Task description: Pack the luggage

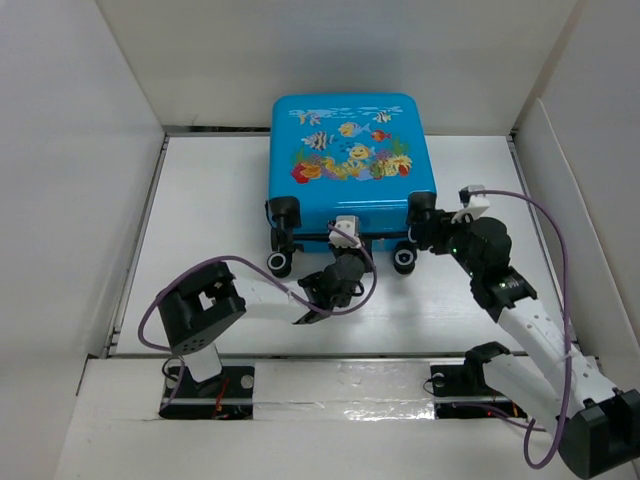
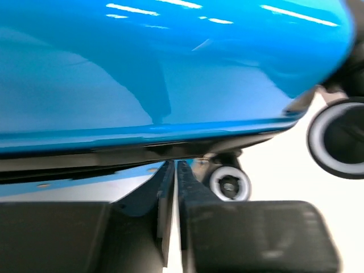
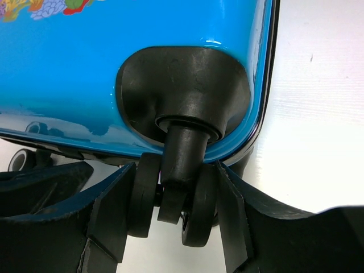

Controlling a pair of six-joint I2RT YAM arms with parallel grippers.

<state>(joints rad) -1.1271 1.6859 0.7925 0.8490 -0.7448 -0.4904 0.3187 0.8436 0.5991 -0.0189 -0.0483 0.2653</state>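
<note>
The blue luggage [image 1: 350, 160] with its fish print lies flat and closed at the back of the table, black wheels toward me. My left gripper [image 1: 341, 256] is at the middle of its near edge. In the left wrist view this gripper [image 2: 175, 166] is shut, its tips against the dark seam under the blue shell [image 2: 170, 68]; I cannot see anything pinched between them. My right gripper [image 1: 427, 222] is at the near right corner. In the right wrist view it [image 3: 174, 170] is half open around the twin caster wheel [image 3: 199, 205], one finger at each outer face, below the shell [image 3: 85, 68].
White walls [image 1: 80, 180] box the table [image 1: 200, 200] on the left, back and right. Two lower wheels [image 1: 280, 263] [image 1: 404, 261] stand on the table either side of the left gripper. Purple cables [image 1: 555, 260] loop off both arms.
</note>
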